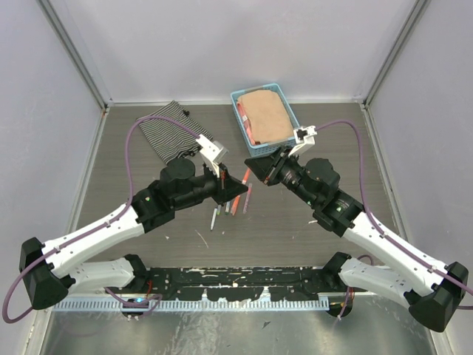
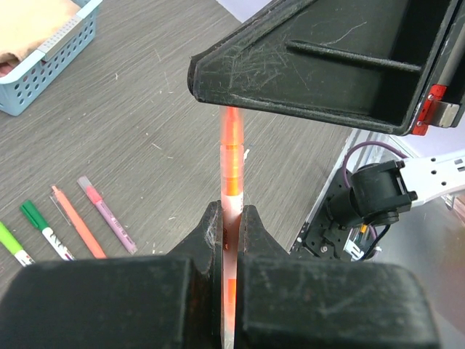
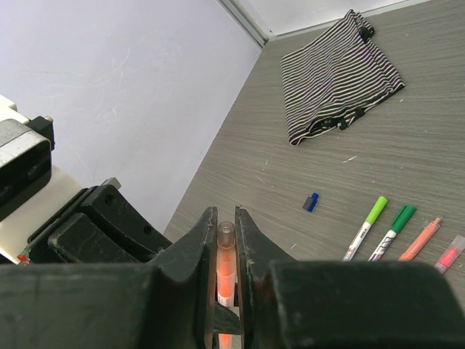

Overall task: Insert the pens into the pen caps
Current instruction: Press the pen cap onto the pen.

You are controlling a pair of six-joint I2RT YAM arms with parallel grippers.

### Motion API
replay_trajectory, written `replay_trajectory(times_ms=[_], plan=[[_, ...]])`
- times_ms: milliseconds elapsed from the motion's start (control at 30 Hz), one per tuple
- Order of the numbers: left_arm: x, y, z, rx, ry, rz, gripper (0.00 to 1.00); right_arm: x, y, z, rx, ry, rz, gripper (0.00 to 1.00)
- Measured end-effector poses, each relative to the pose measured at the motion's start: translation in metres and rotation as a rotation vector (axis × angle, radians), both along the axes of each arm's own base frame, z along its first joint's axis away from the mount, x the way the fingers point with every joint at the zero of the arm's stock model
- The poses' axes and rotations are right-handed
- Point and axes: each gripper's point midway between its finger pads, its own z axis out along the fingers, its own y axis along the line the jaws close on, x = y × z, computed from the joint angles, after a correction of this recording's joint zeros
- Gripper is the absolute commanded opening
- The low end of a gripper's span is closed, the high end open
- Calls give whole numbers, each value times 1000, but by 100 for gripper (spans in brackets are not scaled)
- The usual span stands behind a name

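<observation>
Mid-frame in top view, above table (image 1: 281,231): left pincer (image 2: 231,218) clamps orange pen (image 2: 232,156) steady; right pincer (image 3: 226,217) clamped on same pen's tip end, likely for capping.

L gripper (image 1: 238,187) & R gripper (image 1: 259,167) nearly meet tip to tip over mid table (image 1: 148,159), orange pen (image 1: 222,177) slanted between them, loose pens (image 1: 235,204) beneath, striped cloth (image 1: 168,130) & blue basket (image 1: 241,118) at far side.

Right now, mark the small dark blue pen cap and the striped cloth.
small dark blue plastic pen cap (image 3: 311,202): right wrist view, its middle.
black-and-white striped cloth (image 3: 338,76): right wrist view, centre of fabric.
</observation>
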Motion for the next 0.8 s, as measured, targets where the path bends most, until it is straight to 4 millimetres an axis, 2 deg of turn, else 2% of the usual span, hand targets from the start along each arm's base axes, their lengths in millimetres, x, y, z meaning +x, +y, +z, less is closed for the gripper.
replay_trajectory(times_ms=[367, 800], plan=[[0, 9, -10, 84, -4, 7, 0, -1, 10, -13, -64, -17, 45, 1], [-5, 18, -5, 119, -42, -8, 0, -15, 22, -13, -39, -61, -2, 0]])
